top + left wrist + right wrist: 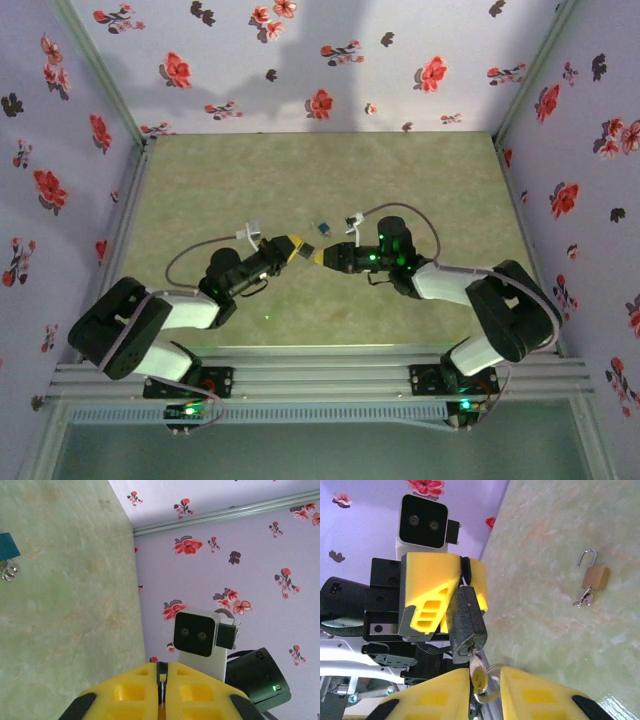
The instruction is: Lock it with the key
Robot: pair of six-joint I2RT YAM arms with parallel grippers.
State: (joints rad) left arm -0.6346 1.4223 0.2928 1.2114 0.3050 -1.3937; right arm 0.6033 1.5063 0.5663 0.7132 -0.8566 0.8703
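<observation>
A dark grey padlock [465, 620] hangs above the table, its top clamped between the yellow fingers [427, 587] of my left gripper [295, 248], which is shut on it. In the left wrist view the left gripper [162, 666] shows both fingers pressed together with a thin dark strip between them. A brass key [480, 676] sticks in the keyhole at the padlock's lower end. My right gripper [485, 672] is still partly open around the key's head and ring. In the top view the right gripper [322, 256] meets the left one tip to tip over the middle of the table, at the padlock [308, 252].
A small brass padlock [594, 577] with an open shackle and its keys [582, 599] lies on the green table [400, 190], just behind the grippers. A small blue item [322, 228] lies there in the top view. Flowered walls [300, 60] enclose the table.
</observation>
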